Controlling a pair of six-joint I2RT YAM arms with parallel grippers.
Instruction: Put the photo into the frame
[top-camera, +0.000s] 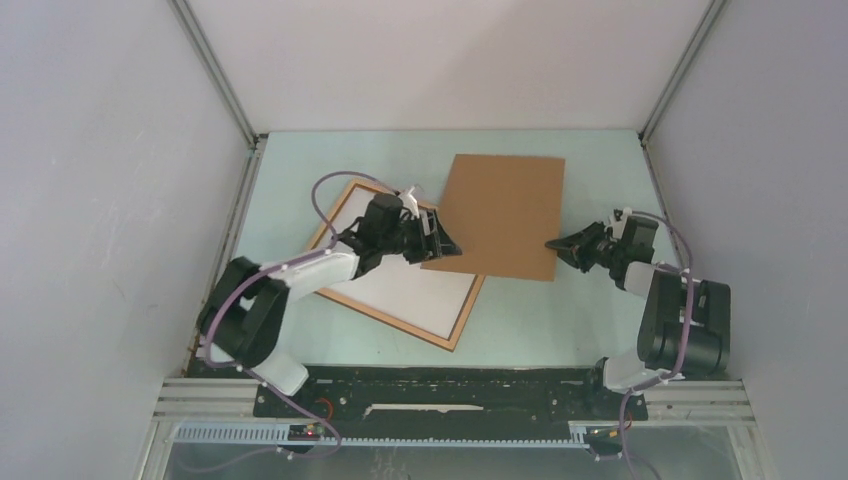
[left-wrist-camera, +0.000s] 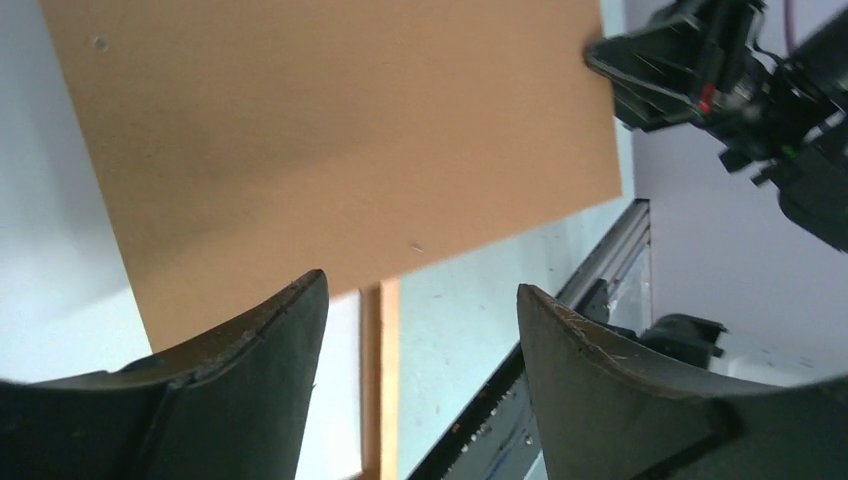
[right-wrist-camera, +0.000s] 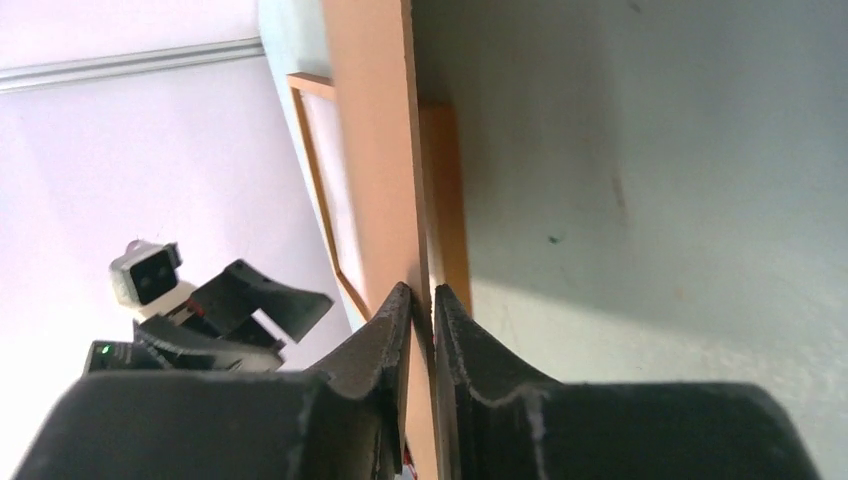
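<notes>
right gripper (top-camera: 553, 243): pinched narrow on the brown backing board (top-camera: 505, 210), one finger (right-wrist-camera: 385, 335) on each face, thin edge sandwiched between them. grip sits on the board's 3 o'clock edge, close to the 5 o'clock corner

left gripper (top-camera: 447, 243): jaws wide, holding nothing. it hovers at the board's 7 o'clock corner, fingers pointing toward 3 o'clock. left wrist view shows the board's edge and a strip of frame rim in the gap between the fingers, nothing touching them

frame (top-camera: 466, 315): flat on the table (top-camera: 560, 320), rotated so its corners point roughly 12, 3, 6 and 9. it sits at 8 o'clock from the board, left of table centre. the board's 7 o'clock corner overlaps the frame's 1 o'clock side. left arm crosses over the frame's 10 o'clock part

photo: a plain white panel (top-camera: 420, 295) fills the frame opening. can't tell from any view if that is the print, so its place stays unconfirmed

board runs from table centre toward 12 o'clock, slightly skewed. the two grippers face each other across its near edge
</notes>
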